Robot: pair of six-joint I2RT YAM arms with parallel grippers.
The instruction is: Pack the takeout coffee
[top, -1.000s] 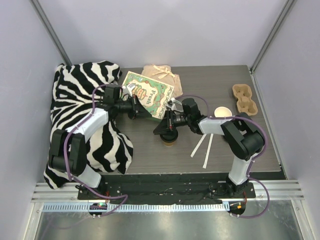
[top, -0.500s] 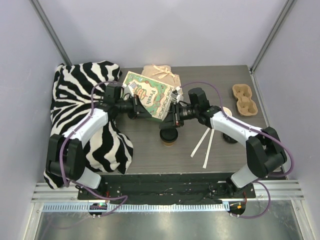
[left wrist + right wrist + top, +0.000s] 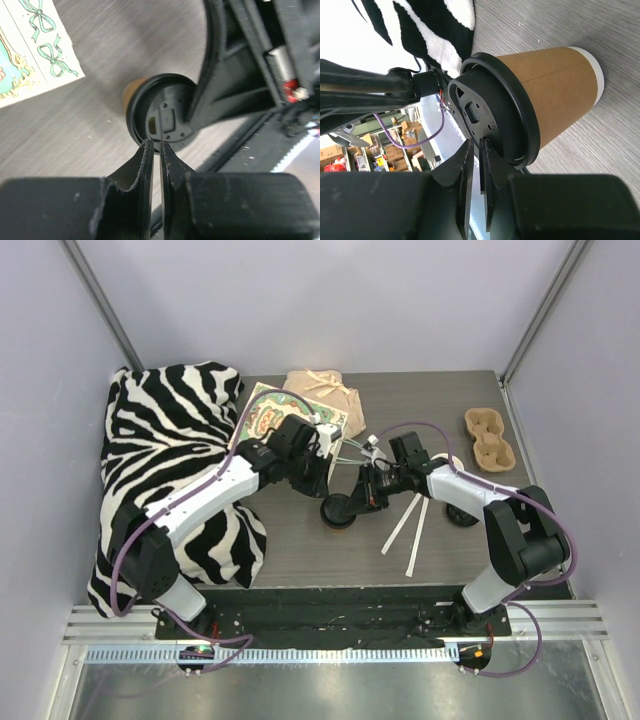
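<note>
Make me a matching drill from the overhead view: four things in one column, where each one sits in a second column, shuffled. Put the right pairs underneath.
Things
1. takeout coffee
2. zebra cloth
3. cardboard cup carrier
4. two pale strips

Places
A. near the far right corner of the table
B. upright near the middle of the table, black lid on
C. draped over the table's left side
D. lying flat just right of the coffee

Pairs: 1-B, 2-C, 3-A, 4-D
</note>
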